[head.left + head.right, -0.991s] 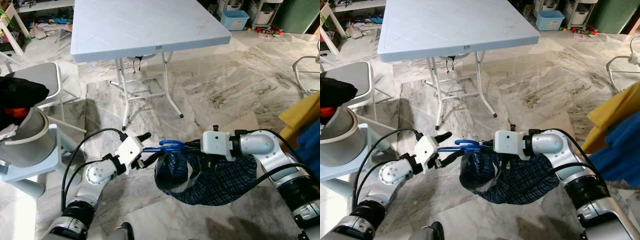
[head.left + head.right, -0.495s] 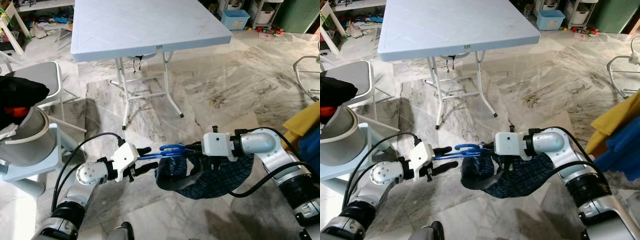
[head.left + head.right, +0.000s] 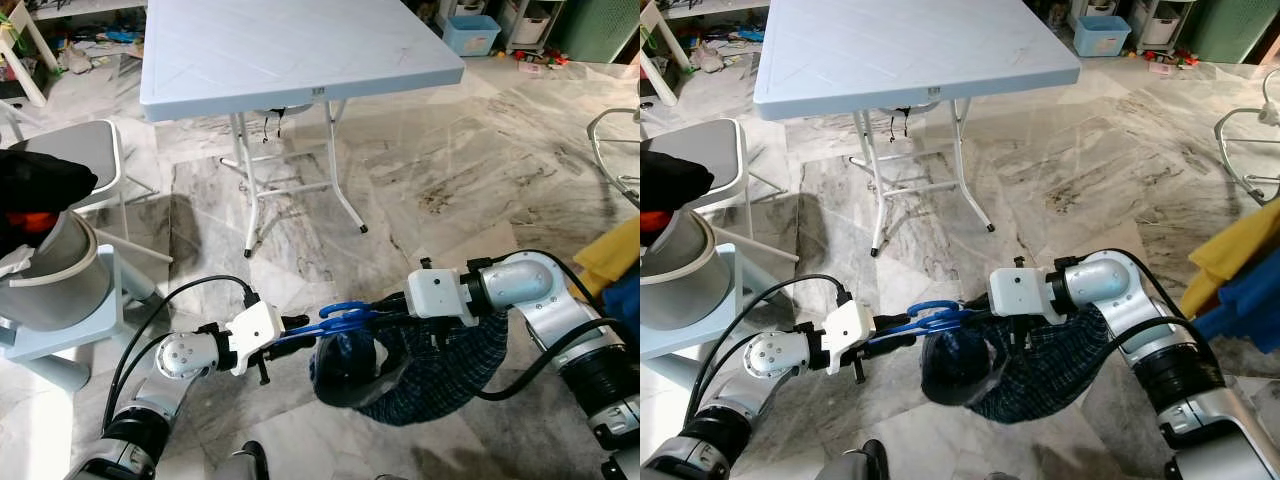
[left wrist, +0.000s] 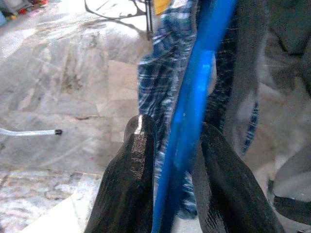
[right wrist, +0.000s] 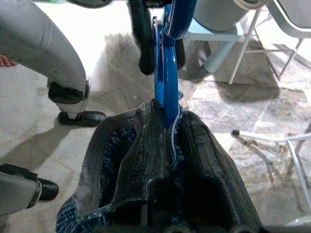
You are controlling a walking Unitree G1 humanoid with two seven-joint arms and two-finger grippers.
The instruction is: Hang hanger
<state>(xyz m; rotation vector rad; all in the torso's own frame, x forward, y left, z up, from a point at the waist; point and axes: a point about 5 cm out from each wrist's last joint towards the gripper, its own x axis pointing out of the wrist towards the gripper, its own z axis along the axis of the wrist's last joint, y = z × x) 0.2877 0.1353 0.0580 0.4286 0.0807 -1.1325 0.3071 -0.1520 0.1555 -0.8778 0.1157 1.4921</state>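
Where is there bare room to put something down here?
The table top is bare. Marble floor lies open between the table legs and the grippers. Crowded: left gripper and right gripper share the hanger and shirt.

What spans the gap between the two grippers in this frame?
The blue hanger, with the plaid garment draped below it, bridges the left gripper and right gripper, seen in both eye views.

I can read no text, brand, number or sign anywhere in these frames. The one candidate is a small pale sticker (image 3: 317,93) on the front edge of the light blue folding table (image 3: 290,50), in the upper middle of the frame; its dark marks are too small and blurred for me to make out.
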